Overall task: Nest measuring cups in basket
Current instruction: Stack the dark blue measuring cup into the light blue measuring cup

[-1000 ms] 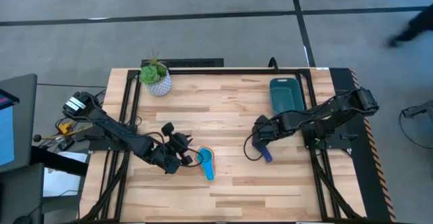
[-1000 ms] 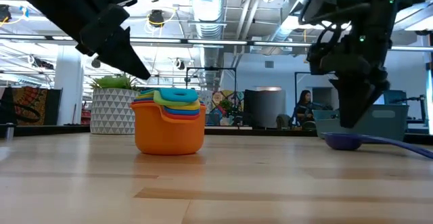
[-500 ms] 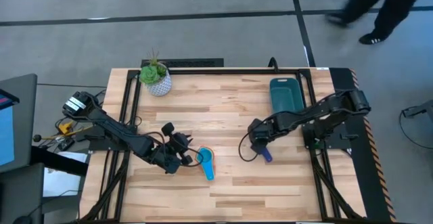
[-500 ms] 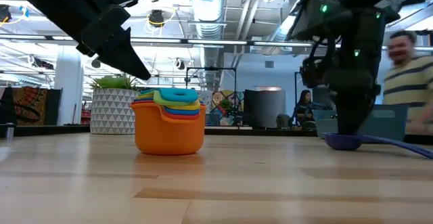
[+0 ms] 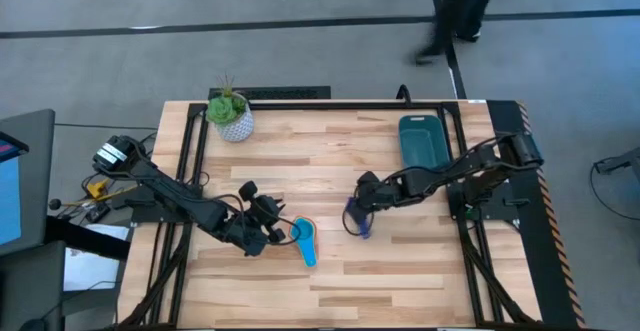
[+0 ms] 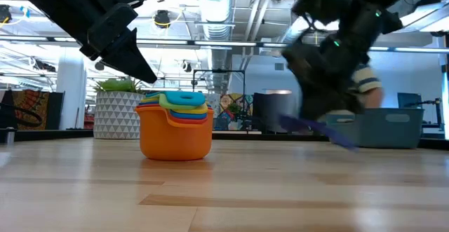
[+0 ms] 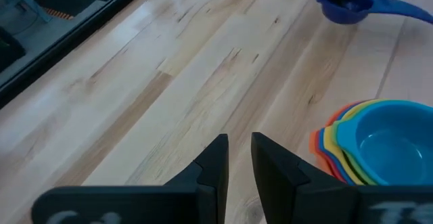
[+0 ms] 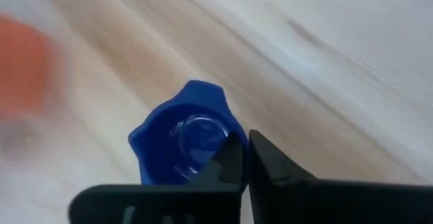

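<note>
A stack of nested measuring cups (image 5: 303,239), orange outermost and light blue on top, stands on the table; it also shows in the low view (image 6: 175,128) and the left wrist view (image 7: 369,139). My left gripper (image 5: 268,223) waits just left of it, empty, its fingers (image 7: 238,158) a narrow gap apart. My right gripper (image 5: 360,209) is shut on the navy cup (image 8: 181,137), right of the stack and above the table (image 6: 319,128). The dark teal basket (image 5: 422,141) lies at the far right. My right gripper pinches the navy cup's rim (image 8: 226,139), one finger over the bowl's inside and one outside it. The fingers come from above, pointing down. The cup is lifted clear of the table and tilted, its handle (image 6: 337,137) slanting downward.
A white pot with a green plant (image 5: 232,117) stands at the far left corner. A person (image 5: 455,11) walks on the floor beyond the far edge. Bare wood lies between the stack and the basket and along the near edge.
My right gripper has gone toward the table's left edge, toward the stack, now shut on the navy cup. The cup, which rested on the table a second ago, is now lifted clear and tilted. A person has crossed behind the table.
</note>
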Available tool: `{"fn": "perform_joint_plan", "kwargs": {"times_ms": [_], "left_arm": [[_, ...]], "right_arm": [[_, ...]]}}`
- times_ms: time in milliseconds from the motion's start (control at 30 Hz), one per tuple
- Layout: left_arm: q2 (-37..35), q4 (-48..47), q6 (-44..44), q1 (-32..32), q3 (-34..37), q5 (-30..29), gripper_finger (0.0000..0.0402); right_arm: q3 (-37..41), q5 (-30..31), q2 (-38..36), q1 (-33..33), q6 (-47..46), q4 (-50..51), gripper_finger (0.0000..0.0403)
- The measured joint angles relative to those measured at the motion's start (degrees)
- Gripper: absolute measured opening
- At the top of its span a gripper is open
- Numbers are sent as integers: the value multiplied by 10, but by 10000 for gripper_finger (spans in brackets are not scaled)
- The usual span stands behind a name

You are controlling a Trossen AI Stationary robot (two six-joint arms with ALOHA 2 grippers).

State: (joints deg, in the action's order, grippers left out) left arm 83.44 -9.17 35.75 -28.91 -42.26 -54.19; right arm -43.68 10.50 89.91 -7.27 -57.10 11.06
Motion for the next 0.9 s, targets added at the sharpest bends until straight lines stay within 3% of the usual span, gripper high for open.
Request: {"fn": "perform_joint_plan", "kwargs": {"times_ms": [167,367,600,733,900], "left_arm": [[0,0,-17,10,0,-2,54],[-6,2,-23,18,0,4,54],[-12,16,-23,12,0,-26,54],[-13,47,-42,13,0,-37,54],[-14,85,-83,12,0,-75,54]], "right_arm": [[0,29,0,-2,-28,-164,44],[0,93,3,-17,-40,-316,15],[-14,128,4,-44,-39,-338,28],[-38,151,38,-64,-15,-334,38],[-87,135,92,-78,4,-336,27]]}}
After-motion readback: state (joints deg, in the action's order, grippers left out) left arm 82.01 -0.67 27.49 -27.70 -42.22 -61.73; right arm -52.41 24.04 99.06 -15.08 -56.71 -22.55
